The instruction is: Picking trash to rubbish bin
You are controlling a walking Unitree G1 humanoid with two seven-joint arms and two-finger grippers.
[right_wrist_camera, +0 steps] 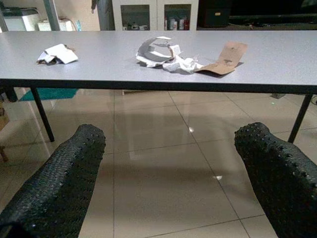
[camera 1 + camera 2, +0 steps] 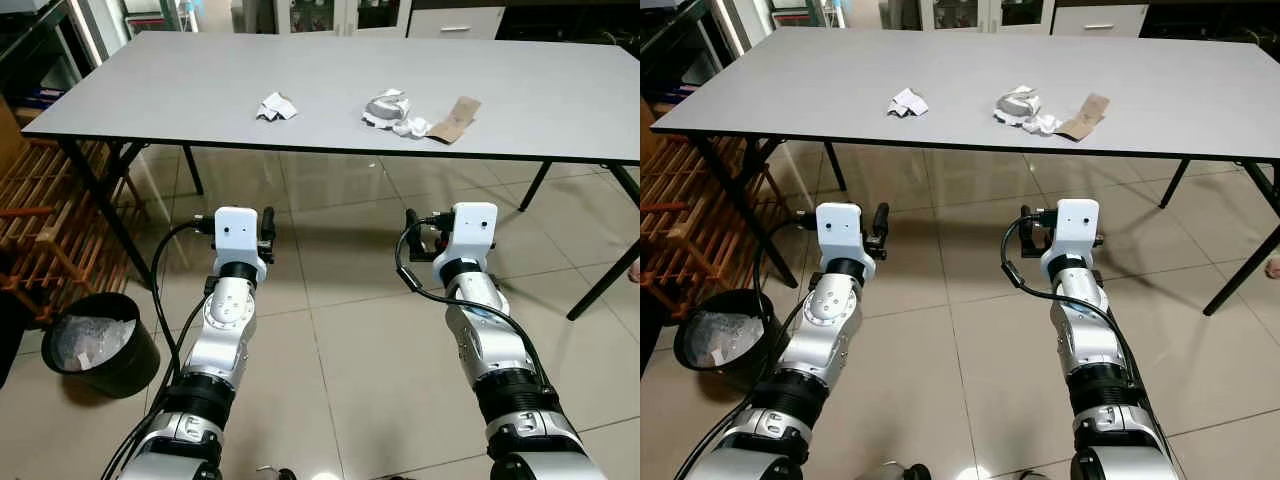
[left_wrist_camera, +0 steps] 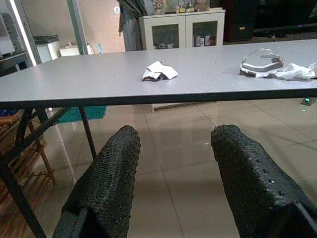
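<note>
On the grey table [image 2: 300, 70] lie a crumpled white paper [image 2: 276, 107], a grey and white wrapper wad [image 2: 389, 111] and a brown cardboard scrap [image 2: 456, 120]. A black rubbish bin [image 2: 99, 343] with a clear liner stands on the floor at the left. My left gripper [image 3: 173, 168] is open and empty, held in front of the table's front edge, a little above the table top, facing the white paper [image 3: 158, 72]. My right gripper [image 1: 173, 168] is open and empty too, in front of the edge and facing the wrapper wad [image 1: 161, 49] and the cardboard scrap [image 1: 225, 57].
A wooden rack [image 2: 45, 210] stands at the left beside the bin. Black table legs [image 2: 95, 195] come down at the left and right [image 2: 605, 280]. White cabinets [image 3: 181, 29] stand beyond the table. Beige tiled floor [image 2: 340, 300] lies under my arms.
</note>
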